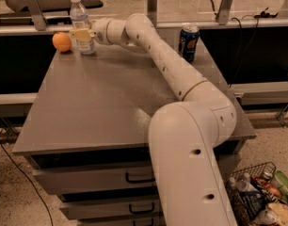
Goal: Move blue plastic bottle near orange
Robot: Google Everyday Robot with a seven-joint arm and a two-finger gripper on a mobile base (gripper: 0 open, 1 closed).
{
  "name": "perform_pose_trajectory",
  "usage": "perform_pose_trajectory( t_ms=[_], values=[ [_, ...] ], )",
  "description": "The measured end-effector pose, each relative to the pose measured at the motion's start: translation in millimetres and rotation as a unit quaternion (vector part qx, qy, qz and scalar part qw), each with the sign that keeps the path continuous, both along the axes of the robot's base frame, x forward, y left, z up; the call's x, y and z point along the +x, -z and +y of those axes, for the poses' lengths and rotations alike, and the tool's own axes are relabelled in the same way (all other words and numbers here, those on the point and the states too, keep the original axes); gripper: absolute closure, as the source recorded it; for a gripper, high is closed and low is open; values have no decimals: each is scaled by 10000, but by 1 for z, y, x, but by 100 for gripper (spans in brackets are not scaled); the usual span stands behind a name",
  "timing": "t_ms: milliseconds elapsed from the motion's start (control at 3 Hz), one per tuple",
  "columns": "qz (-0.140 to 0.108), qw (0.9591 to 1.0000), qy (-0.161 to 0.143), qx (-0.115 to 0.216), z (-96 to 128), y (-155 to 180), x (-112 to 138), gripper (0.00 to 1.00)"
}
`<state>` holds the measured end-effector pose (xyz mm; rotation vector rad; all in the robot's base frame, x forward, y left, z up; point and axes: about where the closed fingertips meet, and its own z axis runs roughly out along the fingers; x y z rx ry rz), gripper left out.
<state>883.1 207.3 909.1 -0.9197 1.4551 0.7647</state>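
Observation:
The clear plastic bottle (81, 23) with a white cap stands upright at the far left of the grey table (97, 102). The orange (62, 42) lies just left of it, a small gap between them. My gripper (83, 35) reaches from the right and its yellowish fingers (78, 34) are opening around the bottle's lower body. The bottle's base rests on or just above the tabletop.
A blue soda can (188, 42) stands at the table's far right edge. Metal rails and posts (152, 4) run behind the table. Drawers (139, 178) sit under the tabletop. A wire basket of items (259, 197) stands on the floor at right.

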Motion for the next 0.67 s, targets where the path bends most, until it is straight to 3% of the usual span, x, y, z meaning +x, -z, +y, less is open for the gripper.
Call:
perform_pose_trajectory(
  t_ms=[667],
  values=[
    [130, 9999, 39, -4, 1, 7, 1, 5]
  ],
)
